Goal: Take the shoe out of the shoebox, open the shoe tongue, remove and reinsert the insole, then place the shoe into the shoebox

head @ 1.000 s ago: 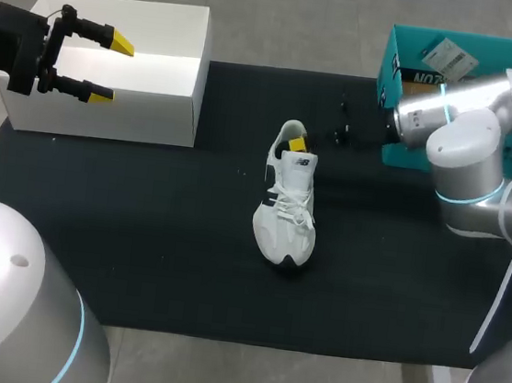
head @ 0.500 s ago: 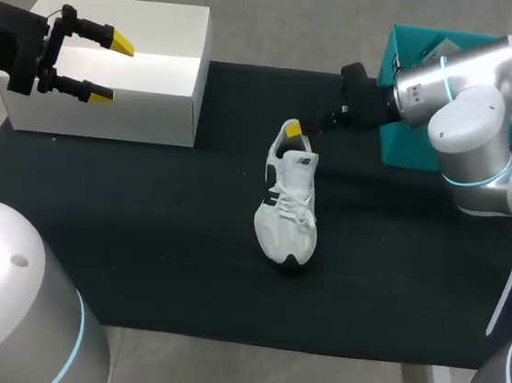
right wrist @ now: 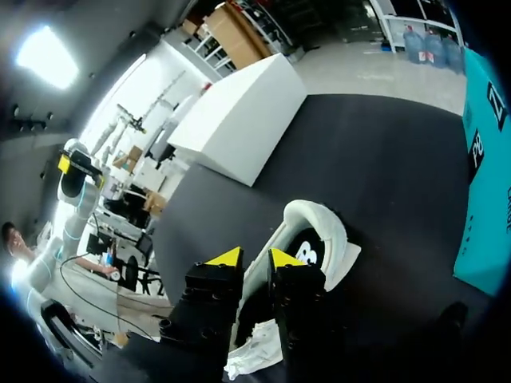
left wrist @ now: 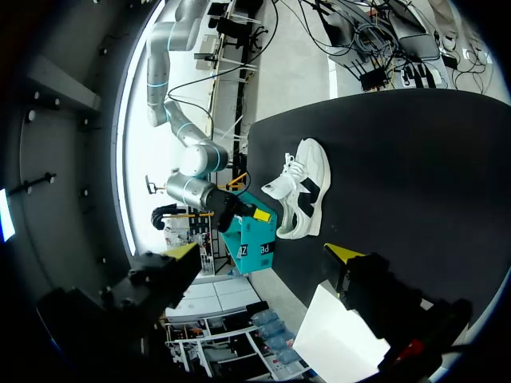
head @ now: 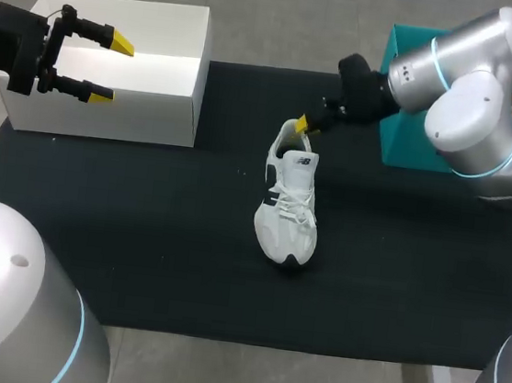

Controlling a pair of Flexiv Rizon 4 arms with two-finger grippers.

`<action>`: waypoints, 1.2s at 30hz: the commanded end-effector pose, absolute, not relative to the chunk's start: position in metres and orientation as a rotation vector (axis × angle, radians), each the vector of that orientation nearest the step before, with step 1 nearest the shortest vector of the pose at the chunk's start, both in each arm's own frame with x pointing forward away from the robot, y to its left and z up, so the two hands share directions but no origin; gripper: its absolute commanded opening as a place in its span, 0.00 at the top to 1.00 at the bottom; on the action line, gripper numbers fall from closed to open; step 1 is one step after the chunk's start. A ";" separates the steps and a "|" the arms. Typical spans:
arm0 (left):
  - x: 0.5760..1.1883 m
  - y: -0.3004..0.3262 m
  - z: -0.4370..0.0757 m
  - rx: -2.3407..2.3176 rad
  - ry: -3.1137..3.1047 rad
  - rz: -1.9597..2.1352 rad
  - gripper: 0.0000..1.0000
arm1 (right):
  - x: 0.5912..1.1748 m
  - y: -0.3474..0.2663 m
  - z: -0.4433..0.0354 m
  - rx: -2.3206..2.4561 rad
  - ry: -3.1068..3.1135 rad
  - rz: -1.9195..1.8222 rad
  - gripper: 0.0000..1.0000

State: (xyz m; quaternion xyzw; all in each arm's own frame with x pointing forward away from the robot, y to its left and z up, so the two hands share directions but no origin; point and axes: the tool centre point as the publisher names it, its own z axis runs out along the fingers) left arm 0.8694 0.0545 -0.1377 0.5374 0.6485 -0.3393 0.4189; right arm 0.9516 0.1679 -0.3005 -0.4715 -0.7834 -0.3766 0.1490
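A white shoe [head: 288, 204] with black trim lies on the black mat [head: 140, 234], toe toward me and heel toward the far side. My right gripper [head: 302, 126] sits at the heel opening. In the right wrist view its fingers [right wrist: 255, 258] stand close together with nothing between them, just above the shoe [right wrist: 319, 231]. My left gripper [head: 111, 68] hangs open above the white box [head: 147, 96] at the far left, holding nothing. From the left wrist, that gripper [left wrist: 263, 251] is wide open, with the shoe [left wrist: 303, 187] far ahead.
A teal box [head: 416, 90] stands at the mat's far right behind my right arm, and shows again as the teal box [left wrist: 254, 239] in the left wrist view. The white box [right wrist: 239, 120] lies beyond the shoe.
My right gripper came out of the shoe's opening, moved back to the heel rim, and closed there. The right arm swung upward. The left arm stayed still.
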 end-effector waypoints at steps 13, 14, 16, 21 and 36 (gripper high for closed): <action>0.869 0.054 -0.138 1.350 1.628 -0.849 0.00 | 0.950 0.168 -0.300 -1.359 -2.255 -1.082 1.00; 0.869 0.054 -0.138 1.350 1.628 -0.849 0.00 | 0.950 0.168 -0.300 -1.359 -2.255 -1.082 1.00; 0.869 0.054 -0.138 1.350 1.628 -0.849 0.00 | 0.950 0.168 -0.300 -1.359 -2.255 -1.082 1.00; 0.869 0.054 -0.138 1.350 1.628 -0.849 0.00 | 0.951 0.176 -0.306 -1.536 -2.258 -0.885 1.00; 0.869 0.054 -0.138 1.350 1.628 -0.849 0.00 | 0.959 0.195 -0.324 -1.959 -2.329 -0.367 1.00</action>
